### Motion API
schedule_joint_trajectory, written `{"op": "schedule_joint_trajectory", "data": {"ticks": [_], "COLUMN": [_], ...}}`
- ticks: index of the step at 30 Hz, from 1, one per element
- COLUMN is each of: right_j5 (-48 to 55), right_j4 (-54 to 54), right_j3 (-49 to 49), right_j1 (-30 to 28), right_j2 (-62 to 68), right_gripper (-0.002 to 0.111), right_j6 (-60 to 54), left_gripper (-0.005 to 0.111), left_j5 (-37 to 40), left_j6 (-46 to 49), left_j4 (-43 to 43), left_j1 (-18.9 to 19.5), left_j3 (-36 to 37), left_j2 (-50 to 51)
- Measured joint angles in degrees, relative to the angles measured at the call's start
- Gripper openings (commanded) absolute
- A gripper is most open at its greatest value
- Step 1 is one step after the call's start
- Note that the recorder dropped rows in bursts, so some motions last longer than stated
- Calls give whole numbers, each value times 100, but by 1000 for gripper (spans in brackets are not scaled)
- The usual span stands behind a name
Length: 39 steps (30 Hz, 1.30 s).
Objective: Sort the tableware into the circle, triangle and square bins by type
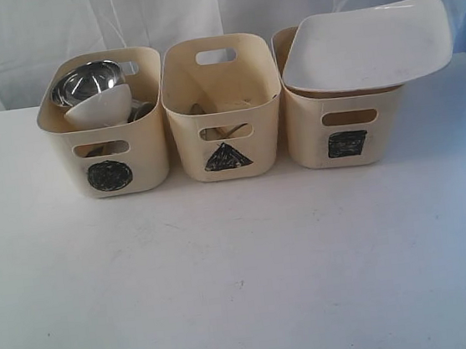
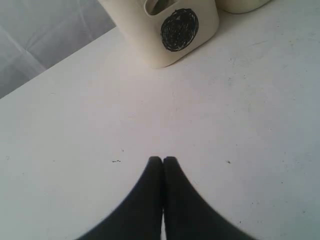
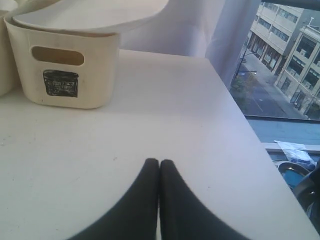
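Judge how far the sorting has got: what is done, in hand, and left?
Done: the steel bowl and white bowl sit in the circle bin, some dim pieces lie in the triangle bin, and the plate lies across the square bin rim. In hand: nothing; the left gripper and right gripper are shut and empty above the table. Left: apparently nothing, as no tableware shows outside the bins.

We are looking at what seems to be a staged test room on an upper floor, not a home. A plain white table is standing before white cloth that is hanging along the far side as a backdrop. Three cream tubs are sitting in a row, hand-marked with black shapes. Past the table's right edge, a window is showing city blocks and a street far below.
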Motion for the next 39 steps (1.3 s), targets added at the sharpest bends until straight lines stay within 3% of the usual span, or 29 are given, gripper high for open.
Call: {"op": "schedule_joint_trajectory", "data": {"ticks": [18,39], "right_j5": [-398,-503], "right_j4": [-342,-352], "right_j3": [626,628], "right_j1": [0,0], "right_j2": [0,0], "right_gripper": [0,0], "right_j6": [602,772], "left_gripper": [0,0], "left_j5": [0,0], "left_j6": [0,0], "left_j4": [0,0], "left_j1": [0,0], "left_j3": [0,0], "left_j2": [0,0]}}
